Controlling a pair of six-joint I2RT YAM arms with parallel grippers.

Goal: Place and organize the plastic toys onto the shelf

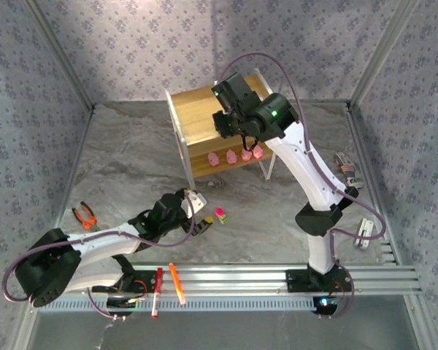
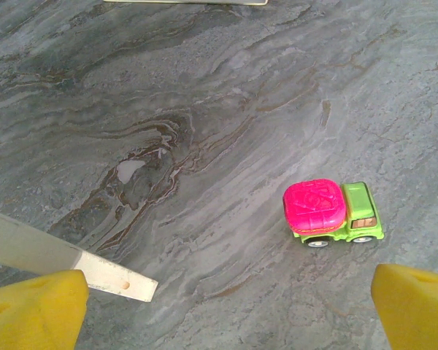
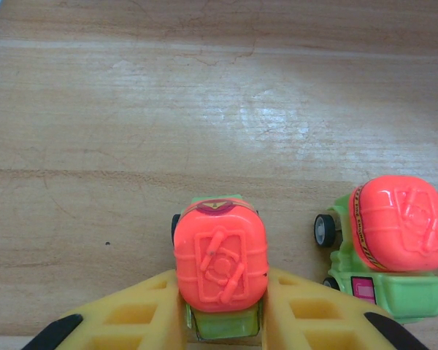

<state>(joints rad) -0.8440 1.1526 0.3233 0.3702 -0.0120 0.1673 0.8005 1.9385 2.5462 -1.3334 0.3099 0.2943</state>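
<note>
The shelf [image 1: 197, 120] stands at the back of the table. Several pink figures [image 1: 231, 156] are lined up on its lower board. My right gripper [image 3: 223, 310] is over the top board [image 3: 204, 109], opening around a green truck with an orange-red top [image 3: 220, 259]. Whether that truck's wheels touch the wood I cannot tell. A second orange-topped truck [image 3: 398, 244] stands on the board just to its right. A magenta-topped green truck [image 2: 332, 211] sits on the table [image 1: 220, 215]. My left gripper [image 2: 230, 310] hovers open just short of it, the truck ahead and to the right.
Orange-handled pliers [image 1: 84, 215] lie at the left. A red pen [image 1: 157, 292] and an orange pen [image 1: 177, 283] rest near the front rail. Small metal items [image 1: 347, 169] sit along the right edge. A pale strip [image 2: 66, 262] lies beside my left finger.
</note>
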